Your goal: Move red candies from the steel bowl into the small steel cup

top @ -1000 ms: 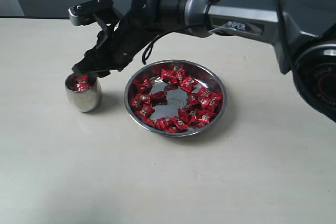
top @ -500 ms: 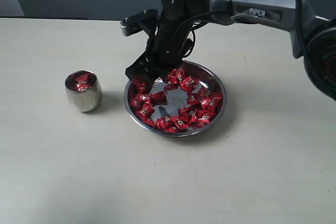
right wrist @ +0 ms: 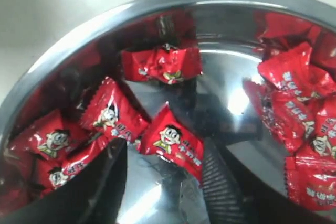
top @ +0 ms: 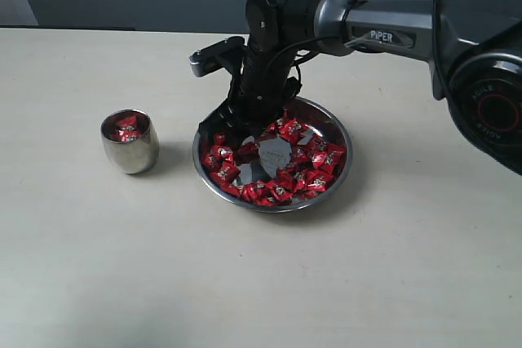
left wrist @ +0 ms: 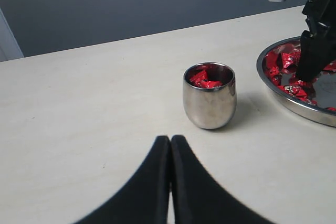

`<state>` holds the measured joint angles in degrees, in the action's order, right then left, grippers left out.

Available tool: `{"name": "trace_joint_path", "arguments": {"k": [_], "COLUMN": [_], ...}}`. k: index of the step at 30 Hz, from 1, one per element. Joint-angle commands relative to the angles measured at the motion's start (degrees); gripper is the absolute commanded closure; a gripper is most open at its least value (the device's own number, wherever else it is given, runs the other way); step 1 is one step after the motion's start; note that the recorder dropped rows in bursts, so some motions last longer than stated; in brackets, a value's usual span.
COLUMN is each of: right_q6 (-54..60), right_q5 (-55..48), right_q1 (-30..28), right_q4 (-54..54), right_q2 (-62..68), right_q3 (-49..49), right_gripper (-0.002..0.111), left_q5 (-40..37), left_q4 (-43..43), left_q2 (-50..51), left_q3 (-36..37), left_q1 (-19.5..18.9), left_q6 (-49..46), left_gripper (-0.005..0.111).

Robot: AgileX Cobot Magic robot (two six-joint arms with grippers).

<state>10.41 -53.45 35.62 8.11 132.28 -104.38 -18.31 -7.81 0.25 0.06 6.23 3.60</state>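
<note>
The steel bowl (top: 343,170) sits mid-table with many red candies (top: 308,165) around its flat bottom. My right gripper (top: 232,130) is down inside the bowl's left part, jaws open. In the right wrist view one red candy (right wrist: 176,141) lies between the spread fingertips of that gripper (right wrist: 164,151), with other candies (right wrist: 111,113) just beyond. The small steel cup (top: 130,148) stands upright left of the bowl, holding a few red candies (top: 126,128). My left gripper (left wrist: 170,141) is shut and empty, a short way from the cup (left wrist: 209,106).
The cream table (top: 245,283) stretches wide around the bowl and cup. The right arm (top: 383,26) reaches in from the right, over the bowl's far side. A dark wall runs behind the table's far edge.
My right gripper has left the cup's mouth, swung right to the bowl, and dropped in among the candies on its left side. The left gripper has not moved.
</note>
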Motion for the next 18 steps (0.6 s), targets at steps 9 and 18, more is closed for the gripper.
{"name": "trace_joint_path", "arguments": {"k": [9, 18], "right_q6": [0.1, -0.1], "right_q5": [-0.2, -0.8], "right_q1": [-0.2, -0.2], "right_q4": [-0.5, -0.5], "right_q2": [1.7, 1.6], "right_q3": [0.2, 0.2], "right_gripper": [0.073, 0.109], "left_q5": [0.5, 0.5], "left_q4": [0.1, 0.1], "left_q2": [-0.2, -0.2], "left_q3": [-0.1, -0.1], "left_q1": [0.2, 0.2], "left_q6": [0.3, 0.3], "left_gripper": [0.106, 0.106]}}
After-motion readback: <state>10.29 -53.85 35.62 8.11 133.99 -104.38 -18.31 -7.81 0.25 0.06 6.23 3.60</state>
